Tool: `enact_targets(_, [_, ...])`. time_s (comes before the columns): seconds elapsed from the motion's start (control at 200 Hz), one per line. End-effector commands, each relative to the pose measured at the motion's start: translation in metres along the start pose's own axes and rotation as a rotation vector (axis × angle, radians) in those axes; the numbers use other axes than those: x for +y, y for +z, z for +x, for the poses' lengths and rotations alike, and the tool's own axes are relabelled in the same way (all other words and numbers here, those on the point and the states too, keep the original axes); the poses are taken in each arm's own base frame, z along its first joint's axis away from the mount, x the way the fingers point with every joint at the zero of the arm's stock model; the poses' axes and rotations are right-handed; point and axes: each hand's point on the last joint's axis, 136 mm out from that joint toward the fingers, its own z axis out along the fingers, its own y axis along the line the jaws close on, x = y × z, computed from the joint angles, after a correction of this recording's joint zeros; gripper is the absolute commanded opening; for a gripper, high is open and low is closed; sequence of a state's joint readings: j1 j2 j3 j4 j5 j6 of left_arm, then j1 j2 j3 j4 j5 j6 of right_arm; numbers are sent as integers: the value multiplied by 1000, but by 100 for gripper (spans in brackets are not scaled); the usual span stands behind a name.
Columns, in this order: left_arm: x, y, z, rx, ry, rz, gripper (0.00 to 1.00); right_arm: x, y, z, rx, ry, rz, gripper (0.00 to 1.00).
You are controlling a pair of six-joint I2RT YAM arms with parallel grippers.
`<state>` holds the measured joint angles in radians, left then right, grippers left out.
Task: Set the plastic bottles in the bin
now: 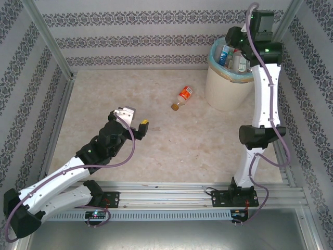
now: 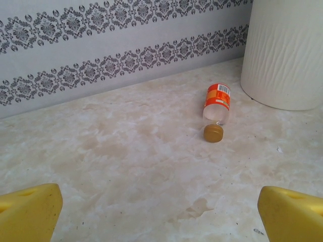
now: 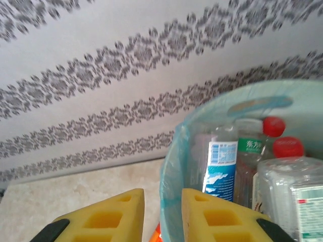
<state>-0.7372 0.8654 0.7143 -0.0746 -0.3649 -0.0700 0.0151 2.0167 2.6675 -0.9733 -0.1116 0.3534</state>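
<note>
One plastic bottle lies on its side on the table: clear body, orange label, brownish-gold cap; it is near the bin but not touching it; more bottles, blue- and green-labelled, some red-capped, stand inside the bin's blue-green liner; my left gripper is spread wide and empty, facing the lying bottle; my right gripper hangs at the bin rim, jaws almost together; they clamp nothing.

One round cream-white waste bin, lined with one light blue-green bag. One small clear plastic bottle with an orange label and brown cap lies outside, just beside that bin. Inside the bin I count at least four clear bottles, two showing red caps; others may be hidden. Two white-and-black robot arms
</note>
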Motion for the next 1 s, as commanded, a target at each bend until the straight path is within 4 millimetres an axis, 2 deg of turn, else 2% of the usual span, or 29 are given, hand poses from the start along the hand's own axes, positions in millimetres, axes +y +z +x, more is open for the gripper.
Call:
enact_targets(0.0, [7,-1,8,23,-13,-26,99,-13,6,14,47,-22,51,28])
enact_targets(0.065, [7,-1,10,30,-11,-27,99,-3,-2,22,79,-20,6,28])
enact_targets(0.245, [11,-1,14,49,-23,-49,100,52,-48,51,111,-157,-91,38])
enact_targets(0.365, [8,2,16,60,-48,-36,99,73,-67,89,106,-218,-96,47])
enact_targets(0.43, [3,5,18,69,-59,-21,99,80,-66,120,95,-236,-71,56])
enact_targets(0.505, [0,8,19,79,-67,-12,98,85,-54,161,102,-255,-65,66])
enact_targets(0.6, [-3,10,19,87,-75,0,98,77,-30,203,144,-216,6,74])
enact_targets(0.794, [-5,7,23,120,-88,18,97,57,33,274,279,-157,143,80])
enact_targets(0.994, [2,-1,28,115,-118,-1,97,57,87,341,340,-41,198,81])
